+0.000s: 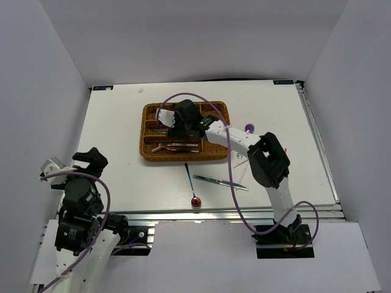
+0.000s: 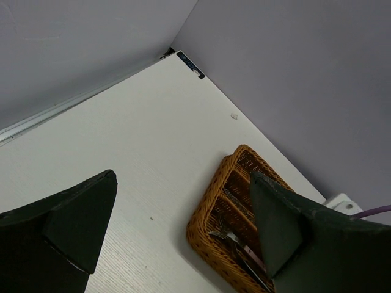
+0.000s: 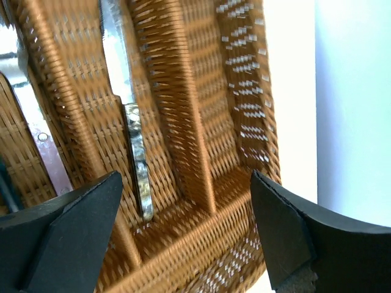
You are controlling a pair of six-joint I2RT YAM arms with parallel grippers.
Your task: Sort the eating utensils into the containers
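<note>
Upper centre of the overhead view, the right gripper [image 1: 171, 119] hovered over the wicker tray [image 1: 183, 157], a red-bowled spoon [image 1: 195, 201] and loose knife [image 1: 220, 182] lying unsorted below it. Left wrist view: the left gripper [image 2: 182, 201] gaped wide, empty. Right wrist view: jaws stood spread, empty, above a stowed knife [image 3: 131, 122].

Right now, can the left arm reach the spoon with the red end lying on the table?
Probably yes. The left gripper is open, and nothing lies on the table between it and the red spoon. The right gripper hovers over the wicker tray, out of the way.
</note>
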